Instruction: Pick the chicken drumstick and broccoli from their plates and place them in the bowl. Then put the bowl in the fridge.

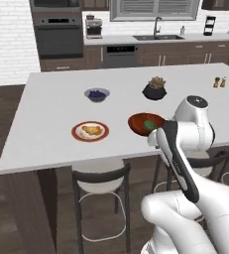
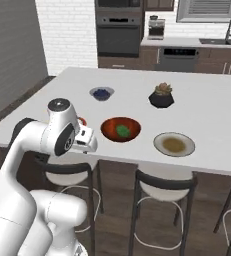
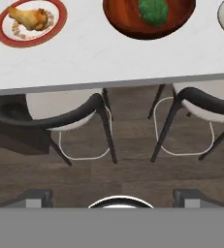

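Hand view shows the gripper (image 3: 113,196) wide and empty near the counter edge, broccoli (image 3: 153,11) already in the bowl (image 3: 128,22), chicken drumstick (image 3: 32,18) waiting on the left plate (image 3: 7,36).

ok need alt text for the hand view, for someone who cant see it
Looking down past the white counter edge: the broccoli sits in the reddish-brown bowl, and the chicken drumstick lies on its red-rimmed plate to the left. Below the counter stand two dark-backed stools on wood floor, with the open gripper at the bottom.
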Available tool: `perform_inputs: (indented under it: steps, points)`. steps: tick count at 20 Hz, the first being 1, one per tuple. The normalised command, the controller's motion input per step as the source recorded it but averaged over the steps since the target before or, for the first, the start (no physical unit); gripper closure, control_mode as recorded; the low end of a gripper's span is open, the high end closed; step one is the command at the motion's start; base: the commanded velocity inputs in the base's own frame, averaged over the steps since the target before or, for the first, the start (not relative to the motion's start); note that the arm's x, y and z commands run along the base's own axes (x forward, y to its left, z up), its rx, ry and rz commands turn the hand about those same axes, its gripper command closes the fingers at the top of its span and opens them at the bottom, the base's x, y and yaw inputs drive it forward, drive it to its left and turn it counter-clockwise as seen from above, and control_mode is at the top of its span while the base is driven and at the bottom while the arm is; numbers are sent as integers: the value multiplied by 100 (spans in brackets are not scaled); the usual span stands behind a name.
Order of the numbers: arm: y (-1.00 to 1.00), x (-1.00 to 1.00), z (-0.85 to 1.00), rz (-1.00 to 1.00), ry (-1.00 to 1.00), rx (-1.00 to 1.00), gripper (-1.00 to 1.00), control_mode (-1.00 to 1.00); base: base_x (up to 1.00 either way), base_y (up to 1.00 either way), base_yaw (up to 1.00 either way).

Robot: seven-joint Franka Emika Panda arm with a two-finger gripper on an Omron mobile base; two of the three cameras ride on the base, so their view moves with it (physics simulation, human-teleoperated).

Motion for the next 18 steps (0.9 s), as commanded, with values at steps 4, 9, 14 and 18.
perform_inputs:
  steps: [4, 9, 14, 18]
  points:
    - [0, 0, 0, 0, 0, 0, -100, 100, 86, 100, -4]
    - [0, 0, 0, 0, 0, 0, -100, 100, 100, 59, -4]
    - [0, 0, 0, 0, 0, 0, -100, 100, 100, 0, 2]
    - [0, 0, 0, 0, 0, 0, -100, 100, 100, 0, 3]
